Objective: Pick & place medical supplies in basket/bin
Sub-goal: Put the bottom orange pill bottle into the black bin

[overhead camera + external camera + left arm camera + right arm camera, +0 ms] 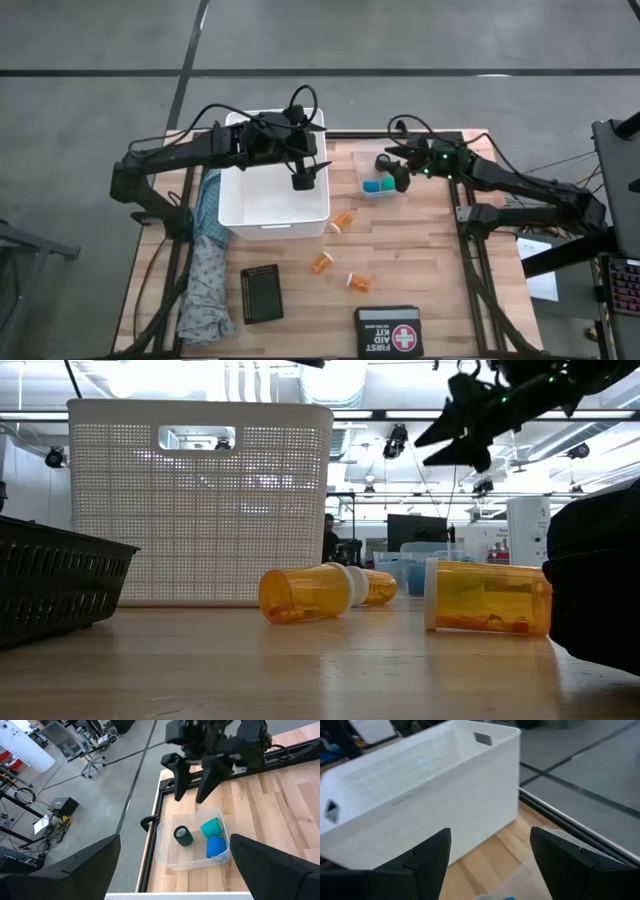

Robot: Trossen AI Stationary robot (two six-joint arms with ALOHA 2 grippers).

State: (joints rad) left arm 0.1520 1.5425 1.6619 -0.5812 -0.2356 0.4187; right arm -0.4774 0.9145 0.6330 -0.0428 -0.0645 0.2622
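Observation:
The white slotted basket (262, 205) stands on the table's far left part. My left gripper (303, 180) hangs open and empty over the basket's right side. The small clear tub (165, 854) sits right of the basket and holds a black (183, 835), a green (212, 827) and a blue round piece (216, 846). My right gripper (393, 178) hovers open above the tub, its fingers (179, 776) clear of the pieces. Three orange pill bottles (342, 221), (322, 262), (357, 282) lie on their sides on the wood. The teal patterned cloth (205, 255) lies along the table's left edge.
A black slotted tray (261, 293) lies near the table's near edge and the black FIRST AID KIT case (387, 328) sits at the near edge. Bare wood (430, 250) spreads right of the bottles. In the low view the basket (200, 500) rises behind two bottles (305, 592), (487, 596).

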